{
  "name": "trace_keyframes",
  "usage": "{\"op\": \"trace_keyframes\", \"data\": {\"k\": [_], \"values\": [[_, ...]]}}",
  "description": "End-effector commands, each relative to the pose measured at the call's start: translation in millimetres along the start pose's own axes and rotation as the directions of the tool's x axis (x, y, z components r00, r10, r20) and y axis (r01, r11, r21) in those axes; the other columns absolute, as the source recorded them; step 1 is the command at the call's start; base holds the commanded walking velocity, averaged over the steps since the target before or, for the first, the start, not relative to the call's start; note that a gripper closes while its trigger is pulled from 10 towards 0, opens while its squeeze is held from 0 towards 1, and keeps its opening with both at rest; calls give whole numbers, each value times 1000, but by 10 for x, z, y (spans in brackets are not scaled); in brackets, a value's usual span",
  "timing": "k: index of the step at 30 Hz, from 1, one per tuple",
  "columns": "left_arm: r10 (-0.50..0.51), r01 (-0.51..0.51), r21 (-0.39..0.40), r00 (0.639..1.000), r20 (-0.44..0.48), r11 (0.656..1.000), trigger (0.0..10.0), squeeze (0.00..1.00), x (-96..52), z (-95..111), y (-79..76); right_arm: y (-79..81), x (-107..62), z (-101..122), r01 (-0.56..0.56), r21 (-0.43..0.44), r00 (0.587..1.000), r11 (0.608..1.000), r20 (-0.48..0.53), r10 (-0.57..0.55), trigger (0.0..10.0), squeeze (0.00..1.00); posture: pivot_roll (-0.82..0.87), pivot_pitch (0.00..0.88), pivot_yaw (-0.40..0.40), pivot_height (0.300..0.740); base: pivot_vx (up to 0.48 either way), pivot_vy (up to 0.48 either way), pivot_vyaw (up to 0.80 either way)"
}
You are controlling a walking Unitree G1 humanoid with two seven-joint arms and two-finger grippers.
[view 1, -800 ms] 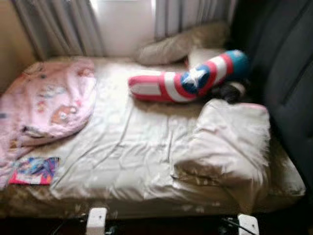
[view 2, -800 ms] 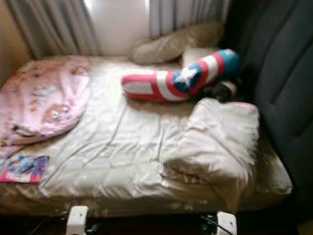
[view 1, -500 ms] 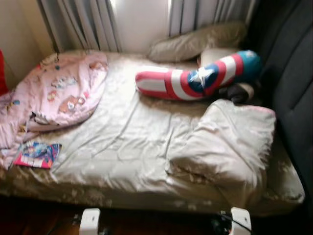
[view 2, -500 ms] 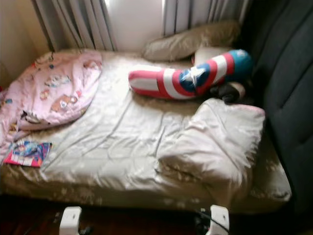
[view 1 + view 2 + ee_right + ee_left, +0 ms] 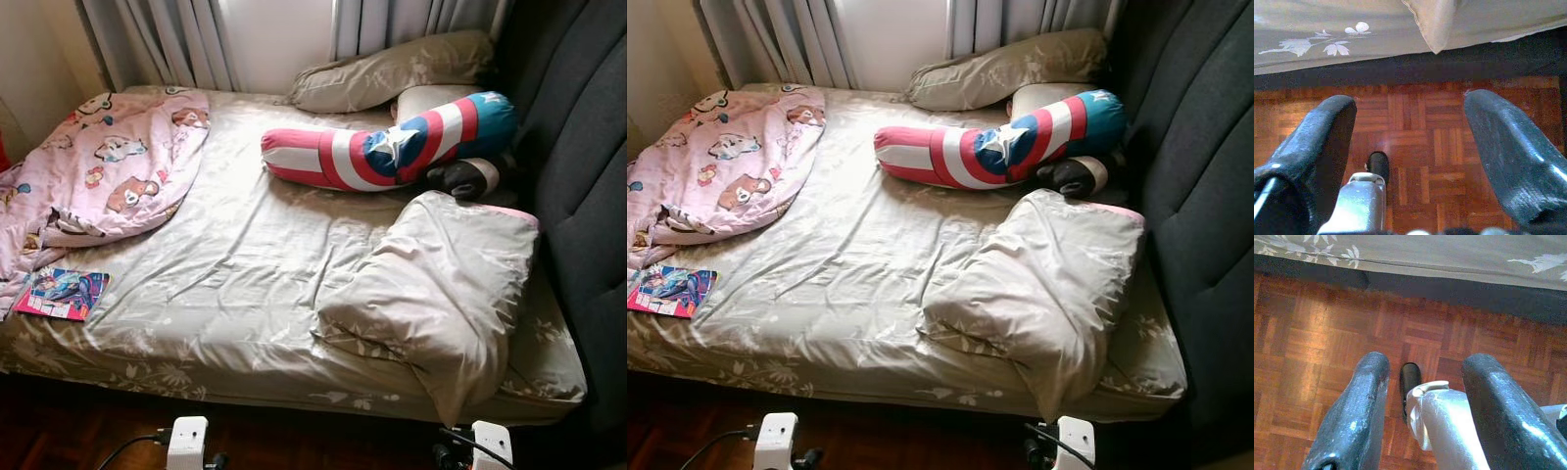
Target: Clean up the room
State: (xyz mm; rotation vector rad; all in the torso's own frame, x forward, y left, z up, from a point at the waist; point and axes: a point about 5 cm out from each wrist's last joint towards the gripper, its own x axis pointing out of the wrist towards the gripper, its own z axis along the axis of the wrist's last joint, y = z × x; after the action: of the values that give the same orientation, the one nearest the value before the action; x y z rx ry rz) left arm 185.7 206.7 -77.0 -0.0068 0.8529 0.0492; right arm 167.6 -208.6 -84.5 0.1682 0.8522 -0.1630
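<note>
Both my grippers, left (image 5: pixel 1422 396) and right (image 5: pixel 1410 147), hang spread over parquet (image 5: pixel 1312 333) beside the bed (image 5: pixel 245 284); on it I see a pink blanket (image 5: pixel 108 157), book (image 5: pixel 61 293), pillows, striped bolster (image 5: pixel 392 147).

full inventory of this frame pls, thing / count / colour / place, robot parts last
bed: 1, beige floral sheet, spans the scene
blanket: 1, pink with cartoon prints, crumpled at the bed's far left
book: 1, bright pink and blue cover, flat on the bed's near left edge
bolster: 1, red, white and blue with a white star, lying across the far right of the bed
pillows: 3 beige, one near right on the bed, one by the curtains, one partly hidden behind the bolster
dark object: 1, black and white, tucked under the bolster's blue end; cannot tell what
headboard: 1, dark grey, right side
curtains: grey, behind the bed
floor: brown parquet
left gripper: open, hanging over the floor
right gripper: open, hanging over the floor
</note>
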Motion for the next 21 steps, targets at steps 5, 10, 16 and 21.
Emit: {"op": "trace_keyframes", "data": {"k": [5,10,16,21], "values": [[9,-9,-15,1000,-23,1000,10000,0,-25,-72,51,1,1,-15,9,4,1000,1000,-15,-9,10000,0,84,49,-43,740,273,0,-198],[9,-9,-16,1000,-23,1000,10000,0,-26,-75,56,0,2,-16,4,-4,1000,1000,-22,-4,10000,0,84,50,-43,740,272,0,-723],[13,-13,-16,1000,-22,1000,10000,0,-27,-75,62,1,4,3,-5,-33,1000,999,-12,5,10000,0,86,48,-44,740,274,0,-355],[15,-15,-17,1000,-21,1000,10000,0,-29,-77,66,5,4,5,-7,-22,1000,1000,-8,6,10000,0,88,49,-45,740,274,0,0]]}}
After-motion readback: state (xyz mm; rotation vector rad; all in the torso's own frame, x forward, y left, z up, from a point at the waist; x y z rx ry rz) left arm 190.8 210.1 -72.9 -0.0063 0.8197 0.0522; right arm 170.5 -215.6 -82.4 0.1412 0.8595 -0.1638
